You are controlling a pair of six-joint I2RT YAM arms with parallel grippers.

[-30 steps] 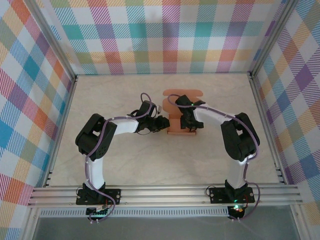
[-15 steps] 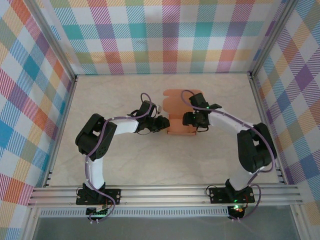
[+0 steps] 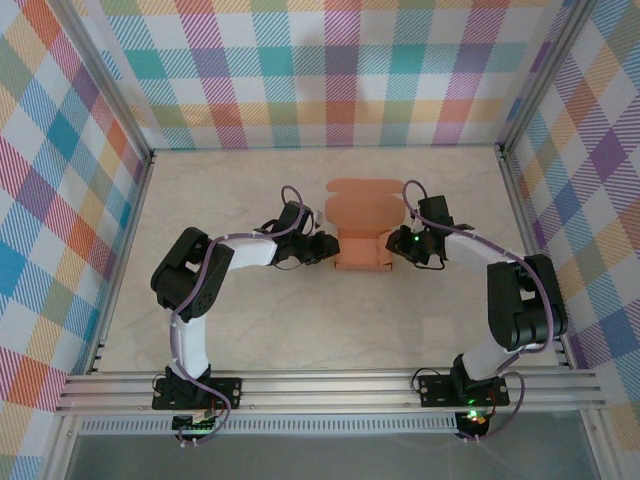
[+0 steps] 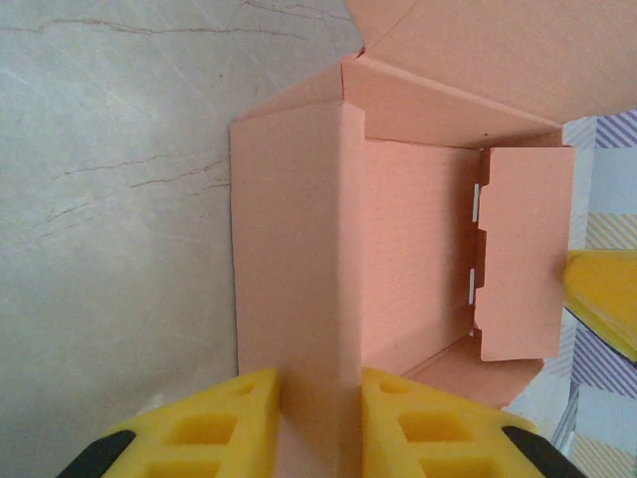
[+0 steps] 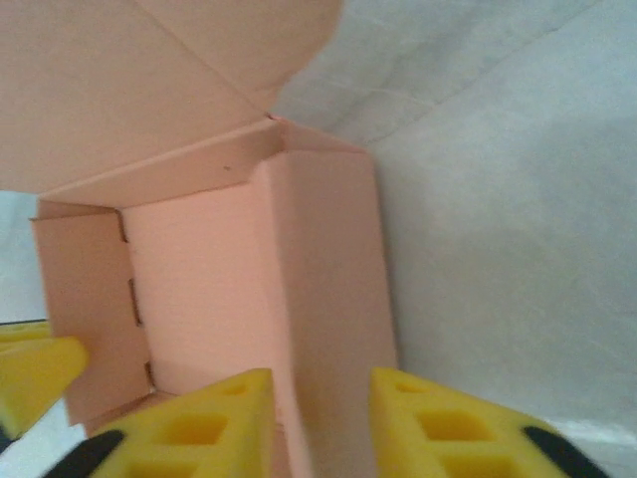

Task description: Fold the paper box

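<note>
The paper box is a salmon-orange open tray at the table's middle, with its rounded lid flap lying flat behind it. In the left wrist view the box has its left wall standing folded, and my left gripper is shut on that wall. From above, the left gripper sits at the box's left side and my right gripper at its right side. The right wrist view has the box's right wall between the yellow pads, with the right gripper closing on it.
The pale marbled table is closed in by plaid walls at the left, back and right. An aluminium rail carrying both arm bases runs along the near edge. Bare tabletop lies in front of the box.
My right arm turned and rose slightly at the box's right side, and its jaws began closing onto the right wall. The left arm and its grip stayed still.
</note>
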